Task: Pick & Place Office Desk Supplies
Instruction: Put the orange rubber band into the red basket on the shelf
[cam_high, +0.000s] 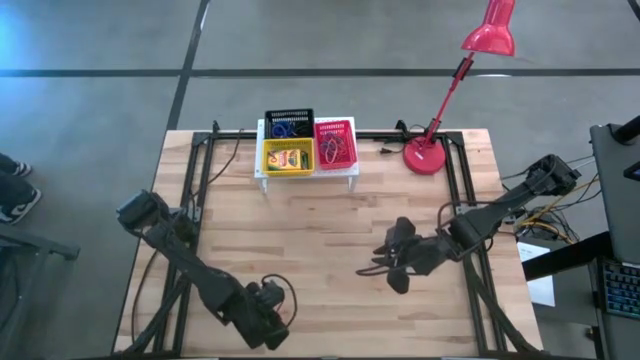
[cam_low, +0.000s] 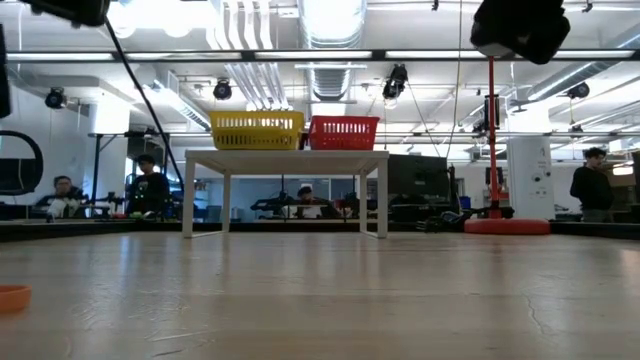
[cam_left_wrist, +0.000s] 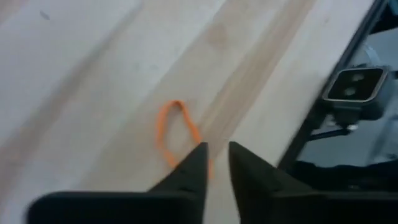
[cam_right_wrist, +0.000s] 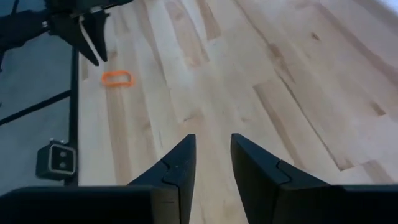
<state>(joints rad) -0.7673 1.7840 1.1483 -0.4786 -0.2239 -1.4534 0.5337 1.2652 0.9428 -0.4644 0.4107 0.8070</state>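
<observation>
Your left gripper (cam_left_wrist: 216, 163) sat at the near-left part of the table (cam_high: 330, 230), low over an orange rubber band (cam_left_wrist: 176, 134) that lay flat on the wood. Its fingers stood slightly parted with a narrow gap — the near end of the loop reached right to the fingertips, but you could not tell whether they touched it, and nothing was pinched between them. The same band showed at the near-left edge in the low view, and in the right wrist view just beside the left arm's fingers.

Your right gripper (cam_right_wrist: 212, 152) hovered over bare wood right of the table's middle, well apart from the band, its fingers a little spread and holding nothing.

At the far edge, on the white stand (cam_high: 305, 176), you had three mesh baskets: the black basket (cam_high: 289, 122) with rubber bands in it, the yellow basket (cam_high: 288, 156) with a crayon box (cam_high: 288, 158) inside, and the red basket (cam_high: 335, 144) to their right — it also held some dark loops. The red lamp (cam_high: 440, 110) stood to the right of the stand.
</observation>
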